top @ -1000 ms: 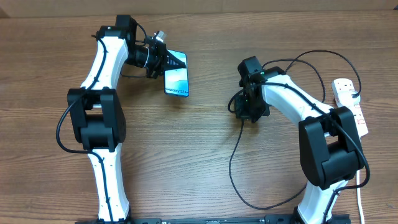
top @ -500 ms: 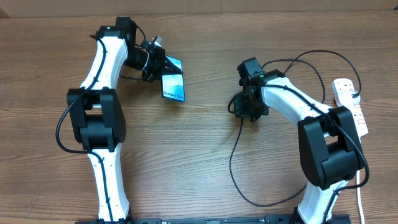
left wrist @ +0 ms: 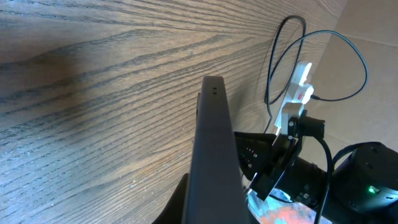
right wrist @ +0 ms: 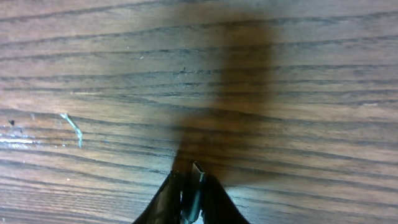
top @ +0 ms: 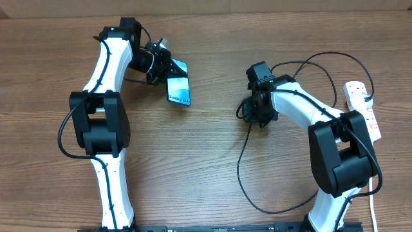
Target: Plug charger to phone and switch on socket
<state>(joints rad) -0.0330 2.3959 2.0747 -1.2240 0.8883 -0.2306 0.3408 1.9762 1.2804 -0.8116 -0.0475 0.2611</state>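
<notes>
My left gripper (top: pixel 165 66) is shut on the top end of the phone (top: pixel 179 88) and holds it tilted off the table, its blue screen showing from overhead. In the left wrist view the phone (left wrist: pixel 214 149) appears edge-on as a dark slab running up from my gripper (left wrist: pixel 214 214). My right gripper (top: pixel 257 120) points down at the table's middle, slightly open around the charger's connector tip (right wrist: pixel 194 179), which stands between my fingers (right wrist: pixel 166 202). The charger's black cable (top: pixel 239 169) loops down toward the front edge. The white socket (top: pixel 362 106) lies at the far right.
The right arm (left wrist: pixel 292 165) and the socket (left wrist: pixel 297 93) show beyond the phone in the left wrist view, with black cable loops (left wrist: pixel 364 65) above them. A white cord (top: pixel 374 209) runs from the socket to the front edge. Bare wood lies under the right gripper.
The left gripper has drawn the phone slightly left and tilted it more steeply. The right gripper has shifted a little, still with the connector between its fingers.
</notes>
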